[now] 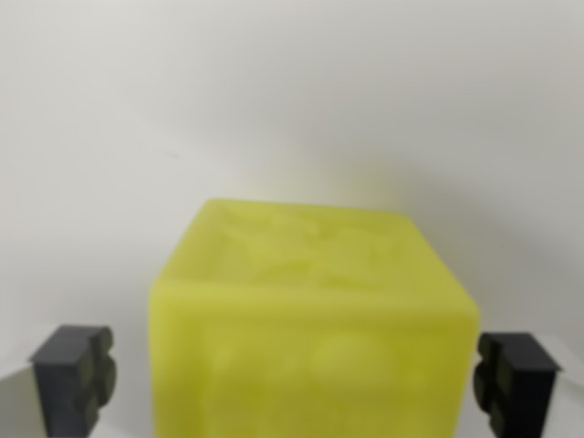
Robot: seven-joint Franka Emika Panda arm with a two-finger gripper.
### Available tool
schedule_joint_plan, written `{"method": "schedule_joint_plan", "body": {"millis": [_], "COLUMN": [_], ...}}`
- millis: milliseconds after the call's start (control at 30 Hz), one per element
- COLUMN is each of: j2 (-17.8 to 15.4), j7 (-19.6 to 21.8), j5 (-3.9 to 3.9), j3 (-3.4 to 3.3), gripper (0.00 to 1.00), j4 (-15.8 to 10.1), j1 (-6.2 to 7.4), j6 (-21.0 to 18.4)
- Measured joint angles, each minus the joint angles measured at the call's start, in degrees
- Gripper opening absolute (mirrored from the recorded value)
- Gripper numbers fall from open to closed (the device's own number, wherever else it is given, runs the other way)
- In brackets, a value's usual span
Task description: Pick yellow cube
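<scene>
White surface point(292, 100) fills the wrist view, pale and featureless, slightly shadowed behind the cube. Yellow cube point(315, 328) sits low and centre, large in frame and blurred; faint raised shapes show on its top and near face, not legible. Gripper point(299, 383) is spread: dark fingers point(75, 379) stand one at each side of the cube, at the wrist view's left and right lower corners. A pale gap shows between the left finger and the cube; the right finger stands just beside the cube's edge, contact unclear.
</scene>
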Motion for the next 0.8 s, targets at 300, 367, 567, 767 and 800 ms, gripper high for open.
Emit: {"method": "schedule_joint_plan", "body": {"millis": [300, 367, 567, 767, 800], "j2": [1.7, 1.7, -0.1, -3.0, -3.4], "j7": [-1.1, -1.1, -0.6, 0.3, 0.4], "j5": [1.35, 1.35, 0.90, -0.36, -0.54], "j3": [-0.17, -0.18, -0.35, -0.34, -0.33], "gripper": [0.00, 0.00, 0.00, 0.00, 0.00], "j4": [0.5, 0.5, 0.0, -0.7, -0.8], "j1": [0.45, 0.46, 0.52, 0.25, 0.20], "j6": [1.2, 1.2, -0.1, -2.2, -2.5]}}
